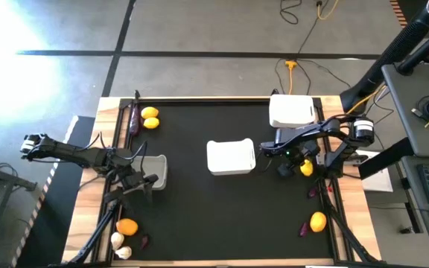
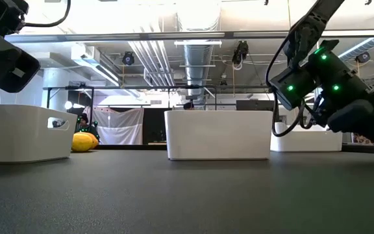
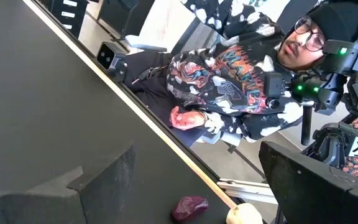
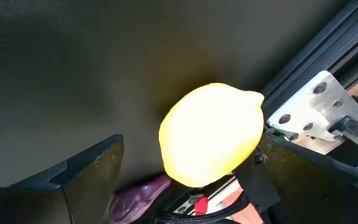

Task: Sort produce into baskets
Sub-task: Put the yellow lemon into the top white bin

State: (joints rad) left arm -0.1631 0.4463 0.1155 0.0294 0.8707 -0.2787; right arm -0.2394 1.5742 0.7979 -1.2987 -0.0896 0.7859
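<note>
My right gripper [image 1: 298, 165] is open low over the mat at the right side, with a yellow lemon [image 4: 211, 134] between its fingers; the lemon also shows in the high view [image 1: 307, 168]. A small purple piece [image 4: 138, 196] lies just by it. My left gripper [image 1: 149, 184] is open and empty beside the left white basket [image 1: 155, 170]. The middle basket [image 1: 231, 157] and the far-right basket [image 1: 292, 111] stand on the mat. Two lemons [image 1: 150, 117] and a dark eggplant [image 1: 133, 119] lie at the far left. My right gripper stands with a finger on each side of the lemon. One finger [image 4: 303, 168] meets the lemon's side [image 4: 258, 134] in the picture, and the other finger [image 4: 86, 174] stands apart from it. Whether it touches the lemon I cannot tell.
An orange [image 1: 127, 226], garlic bulbs [image 1: 119, 246] and a purple piece [image 1: 144, 240] lie at the near left. A lemon [image 1: 318, 221] and purple pieces [image 1: 313, 192] lie at the near right. A person [image 3: 229, 74] sits beyond the table's edge.
</note>
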